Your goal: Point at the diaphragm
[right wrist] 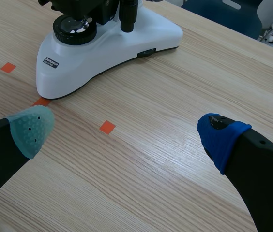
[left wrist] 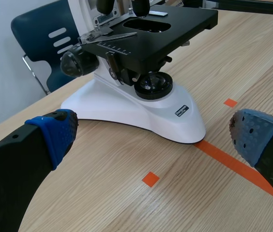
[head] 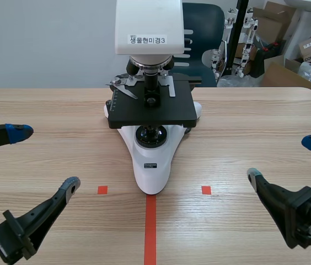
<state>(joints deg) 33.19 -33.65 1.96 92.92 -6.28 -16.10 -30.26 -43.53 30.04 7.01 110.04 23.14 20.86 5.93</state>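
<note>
A white microscope (head: 151, 160) with a black stage (head: 151, 107) stands at the table's middle, facing me. Under the stage, on the base, sits a black round lens housing (head: 150, 134) (left wrist: 152, 85) (right wrist: 74, 28); the parts directly under the stage are mostly hidden in shadow. My left gripper (head: 44, 159) (left wrist: 153, 140) is open, low at the left, well short of the microscope's base (left wrist: 141, 113). My right gripper (head: 285, 160) (right wrist: 127, 133) is open too, low at the right, with the base (right wrist: 107, 48) ahead of it. Neither touches anything.
A label (head: 147, 40) marks the microscope's white head. A dark blue chair (head: 202, 33) and cardboard boxes (head: 301, 49) stand beyond the table's far edge. Orange-red tape marks (head: 150, 221) lie in front of the microscope.
</note>
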